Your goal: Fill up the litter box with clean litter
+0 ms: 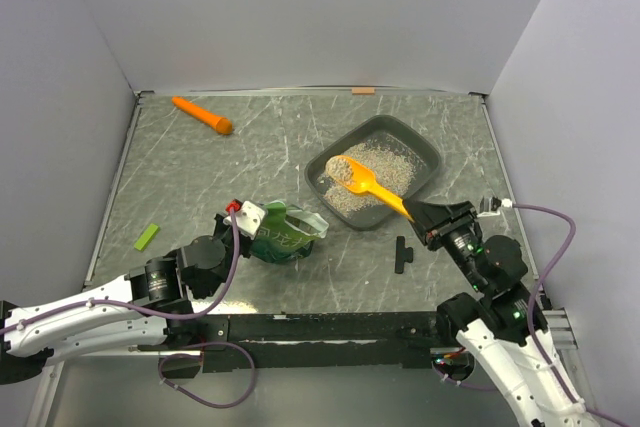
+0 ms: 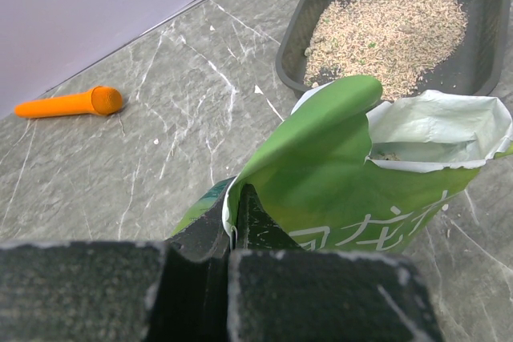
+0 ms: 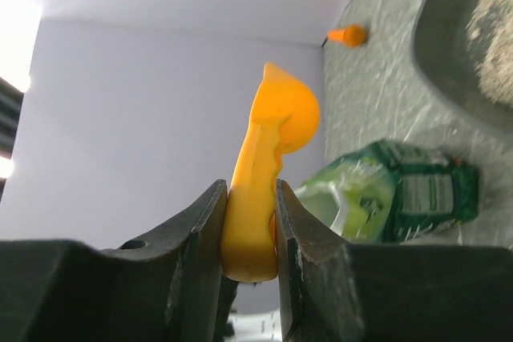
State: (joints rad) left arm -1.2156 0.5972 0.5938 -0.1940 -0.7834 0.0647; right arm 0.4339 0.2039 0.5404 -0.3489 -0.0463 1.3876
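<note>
The dark grey litter box (image 1: 428, 154) sits right of centre, with clean litter (image 1: 385, 165) spread over its floor. My right gripper (image 1: 416, 215) is shut on the handle of an orange scoop (image 1: 365, 183). The scoop's bowl hangs over the box's left half with some granules in it. In the right wrist view the scoop (image 3: 264, 158) stands pinched between the fingers of the right gripper (image 3: 247, 198). My left gripper (image 2: 232, 226) is shut on the edge of the green bag (image 2: 337, 174), whose open mouth faces the litter box (image 2: 298, 46). The bag (image 1: 285, 237) lies front-left of the box.
An orange carrot-shaped object (image 1: 203, 115) lies at the back left. A small green strip (image 1: 147, 237) rests near the left edge. A black T-shaped piece (image 1: 402, 255) lies in front of the box. Grey walls close in the table on three sides.
</note>
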